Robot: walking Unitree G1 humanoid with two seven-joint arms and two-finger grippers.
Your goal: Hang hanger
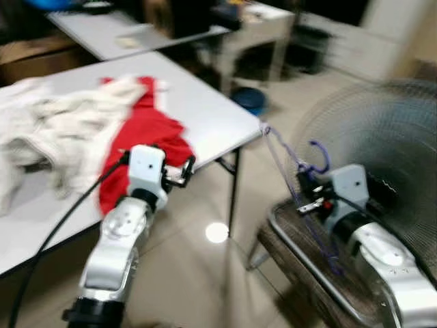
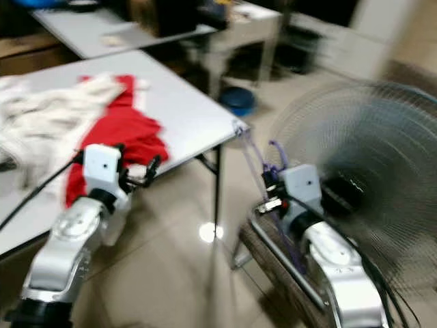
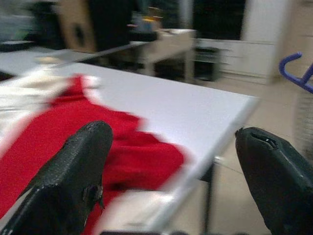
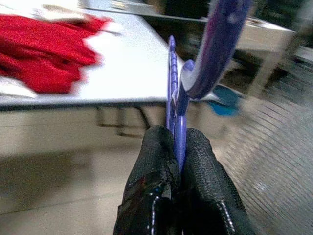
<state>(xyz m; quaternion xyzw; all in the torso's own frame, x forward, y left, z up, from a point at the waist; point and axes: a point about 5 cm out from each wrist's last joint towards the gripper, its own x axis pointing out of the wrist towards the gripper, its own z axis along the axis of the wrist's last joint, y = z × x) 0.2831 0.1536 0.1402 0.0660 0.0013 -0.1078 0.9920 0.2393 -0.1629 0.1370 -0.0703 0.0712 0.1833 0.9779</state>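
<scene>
table (image 1: pixel 205 109): grey top, dark legs, near left
red cloth (image 1: pixel 143 133): on table, lies near front edge
white cloth (image 1: pixel 48 130): crumpled, beside red cloth on its left
fan (image 1: pixel 382 147): big wire-grille, right
blue bowl (image 1: pixel 249 99): on floor past table corner
far table (image 1: pixel 116 34): behind, blurred
floor (image 1: pixel 205 273): glossy tiles, light glare spot

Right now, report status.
Right gripper shut on purple hanger. Left gripper open, over red garment on table. Fan close beside hanger.

Indoor lighting even and moderate; motion blur throughout, heaviest on the fan (image 1: pixel 382 157); lamp glare (image 1: pixel 216 232) on the floor left of it.
</scene>
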